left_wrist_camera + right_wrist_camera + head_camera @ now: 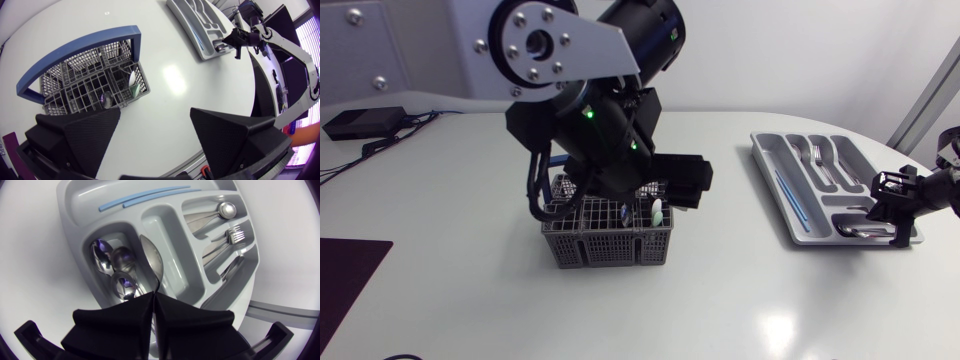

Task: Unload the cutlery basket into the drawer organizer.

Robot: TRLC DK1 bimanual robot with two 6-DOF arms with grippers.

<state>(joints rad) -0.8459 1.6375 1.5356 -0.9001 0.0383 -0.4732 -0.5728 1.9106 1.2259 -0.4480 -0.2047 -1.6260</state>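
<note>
**Two end effectors: one clenched at the organizer, one released by the basket**

Clenched on the thin handle of a silver utensil (151, 260), the right end effector (154, 301) hangs over the near end of the drawer organizer (75, 210). The utensil's broad end points along the ridge between the small spoon compartment and the long bare one beside it. Three teaspoons (111, 262) lie in that small compartment, just beside the fingers. Further ahead, forks (231, 234) and a larger spoon (226, 210) fill the side slots, and two light-blue strips (145, 198) lie in the long outer channel.

The left end effector (156, 125) is released, its wedge fingers (92, 135) standing wide apart above the bench (770, 300) and touching nothing. The grey cutlery basket (80, 92), with its blue handle (75, 50) raised, sits ahead of it and off to one side. A spoon (106, 98) and a white-and-green piece (134, 86) stand in its end cells.

From above, the basket sits mid-bench beneath the left arm, well apart from the organizer.
</note>
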